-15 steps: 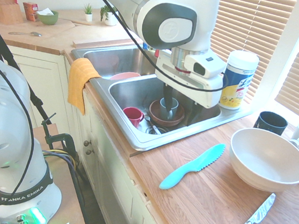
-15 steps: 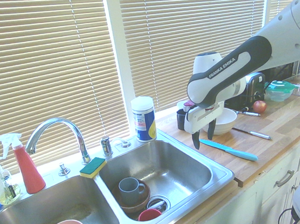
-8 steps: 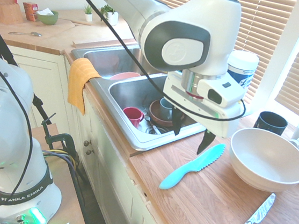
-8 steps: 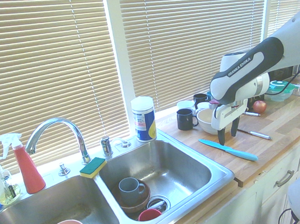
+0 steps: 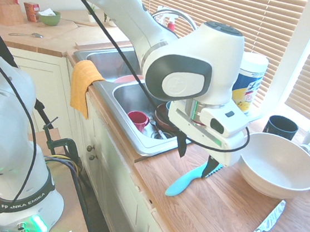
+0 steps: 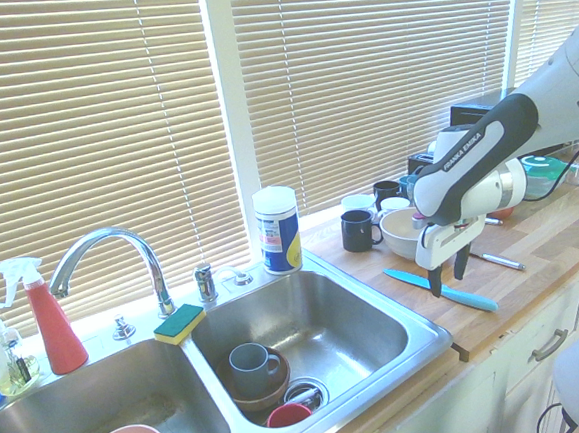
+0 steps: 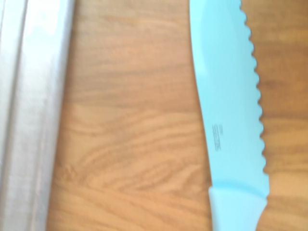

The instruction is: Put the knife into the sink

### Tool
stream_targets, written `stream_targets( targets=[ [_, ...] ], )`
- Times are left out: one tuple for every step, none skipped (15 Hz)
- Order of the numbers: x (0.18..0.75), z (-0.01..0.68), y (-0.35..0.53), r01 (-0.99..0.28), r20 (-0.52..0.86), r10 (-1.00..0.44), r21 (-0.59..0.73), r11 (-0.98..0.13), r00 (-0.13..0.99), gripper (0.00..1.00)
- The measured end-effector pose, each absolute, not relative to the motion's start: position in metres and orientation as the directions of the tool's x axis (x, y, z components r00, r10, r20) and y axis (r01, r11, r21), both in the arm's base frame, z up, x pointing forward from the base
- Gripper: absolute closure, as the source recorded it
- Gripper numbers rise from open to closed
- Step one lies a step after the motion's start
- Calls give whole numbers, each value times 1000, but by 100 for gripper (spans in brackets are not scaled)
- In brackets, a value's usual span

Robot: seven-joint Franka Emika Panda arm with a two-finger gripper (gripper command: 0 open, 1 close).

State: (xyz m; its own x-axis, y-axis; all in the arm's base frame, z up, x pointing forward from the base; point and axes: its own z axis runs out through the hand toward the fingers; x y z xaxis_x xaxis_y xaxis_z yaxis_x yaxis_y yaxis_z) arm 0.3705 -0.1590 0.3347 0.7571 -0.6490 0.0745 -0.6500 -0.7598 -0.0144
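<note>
We see the knife (image 5: 185, 180) — one-piece turquoise plastic, serrated along one blade edge, curved at the handle — lying flat on the wooden bench (image 5: 211, 212), just beside the sink (image 6: 378, 315) and apart from its shiny rim. The sink is a stainless steel double basin with a curved chrome faucet (image 6: 107, 253).

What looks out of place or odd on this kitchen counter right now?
Two knives lie loose on the wooden counter: the turquoise knife flat beside the sink, and a silver knife with a white handle near the front edge by the white bowl. Nothing looks spilled or broken. The gripper hangs over the turquoise one, jaws open.
</note>
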Motion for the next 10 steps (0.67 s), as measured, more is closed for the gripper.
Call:
stream_targets(
  targets=[
    [370,332,-161,-651,76,-650,-15,-759,756,0],
    [370,327,-162,-652,81,-651,-17,-758,754,0],
    [370,323,-162,-653,93,-652,-22,-757,752,0],
    [370,319,-162,-653,99,-652,-24,-757,752,0],
    [370,315,-163,-654,99,-653,-24,-756,751,0],
    [370,313,-163,-654,97,-652,-23,-756,752,0],
    [370,312,-163,-653,98,-652,-23,-757,752,0],
    [370,312,-163,-653,98,-652,-23,-757,752,100],
    [370,312,-163,-653,98,-652,-23,-757,752,100],
    [370,312,-163,-653,98,-652,-23,-757,752,100]
  ],
)
